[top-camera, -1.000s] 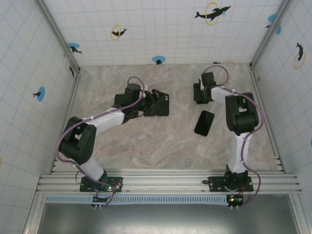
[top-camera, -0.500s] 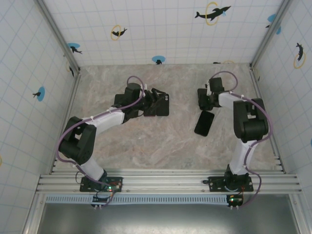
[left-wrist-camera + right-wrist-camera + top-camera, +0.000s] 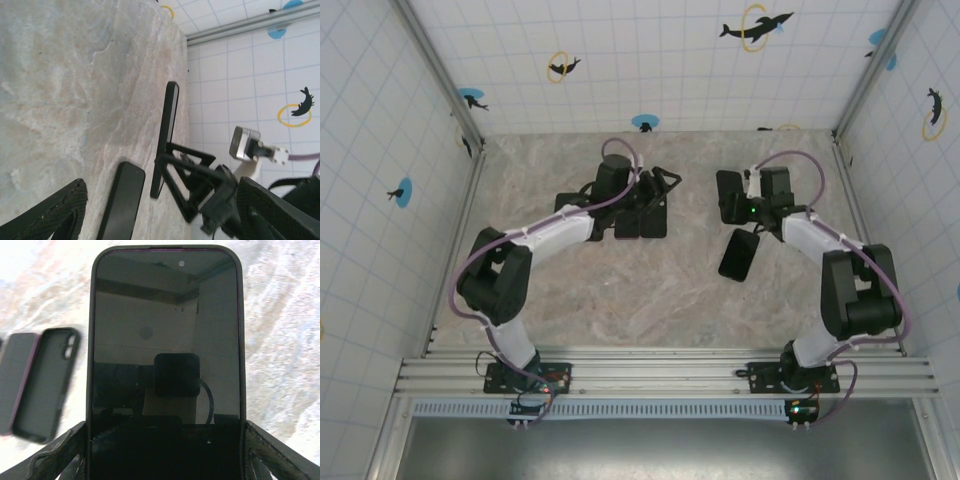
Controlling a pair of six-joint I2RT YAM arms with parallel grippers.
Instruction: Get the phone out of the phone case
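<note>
Phone (image 3: 165, 355) clamped in right gripper (image 3: 165, 440); left gripper (image 3: 658, 185) fingers apart, empty. Likely best to peel phone case (image 3: 240, 340) off from a corner, clamp steady

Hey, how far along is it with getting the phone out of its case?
Done: an empty case lies beside what looks like its bare phone. In hand: the right jaws hold a second phone upright, apparently still cased. Left: strip that one; the left jaws are open.
</note>
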